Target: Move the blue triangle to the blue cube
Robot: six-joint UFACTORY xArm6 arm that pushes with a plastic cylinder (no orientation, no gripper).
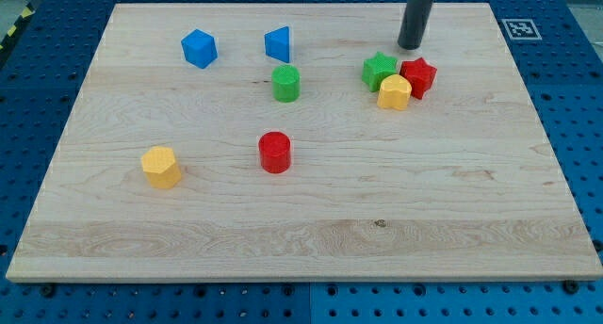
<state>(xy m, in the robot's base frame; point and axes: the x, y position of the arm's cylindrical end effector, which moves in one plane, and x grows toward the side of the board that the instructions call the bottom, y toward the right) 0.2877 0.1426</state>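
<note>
The blue triangle (278,43) lies near the view's top, left of centre. The blue cube (199,48) lies to its left, a clear gap between them. My tip (410,46) stands at the view's top right, well to the right of the blue triangle and just above the green star (379,71) and the red star (418,76). It touches no block.
A green cylinder (285,83) lies just below the blue triangle. A yellow block (394,92) sits against the green and red stars. A red cylinder (275,152) lies mid-board. A yellow block (161,166) lies lower left. The wooden board (301,239) rests on a blue pegboard.
</note>
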